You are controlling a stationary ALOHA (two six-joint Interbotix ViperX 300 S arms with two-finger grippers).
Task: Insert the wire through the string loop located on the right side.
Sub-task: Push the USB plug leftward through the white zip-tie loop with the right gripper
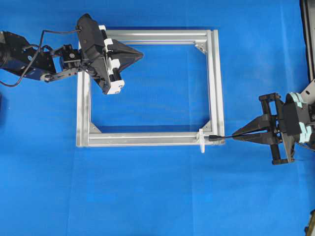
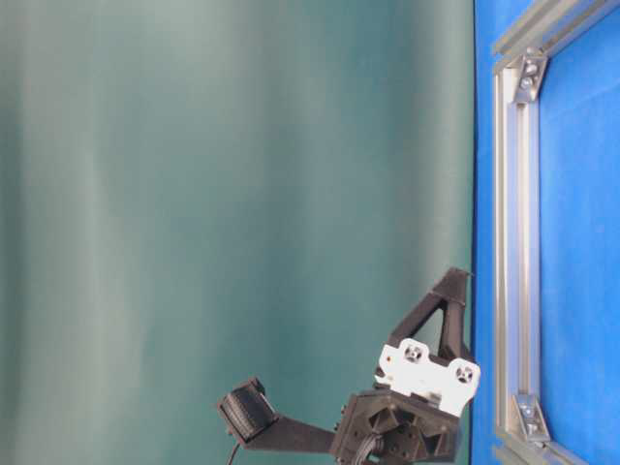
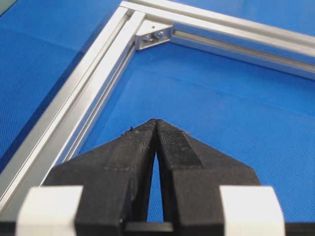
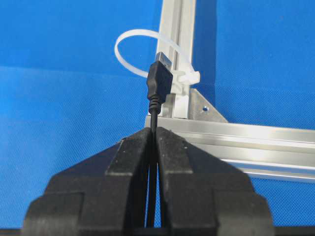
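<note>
While level (clamped), right pincer (image 4: 153, 132), wire (image 4: 158, 83).

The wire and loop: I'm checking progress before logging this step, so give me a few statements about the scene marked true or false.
1. The right gripper is shut on the wire. True.
2. The wire's plug has already passed through the string loop. False: its tip sits just in front of the loop.
3. The left gripper holds the frame. False: it is shut on nothing, above the frame's inside.
4. The loop is fixed at a frame corner. True.
</note>
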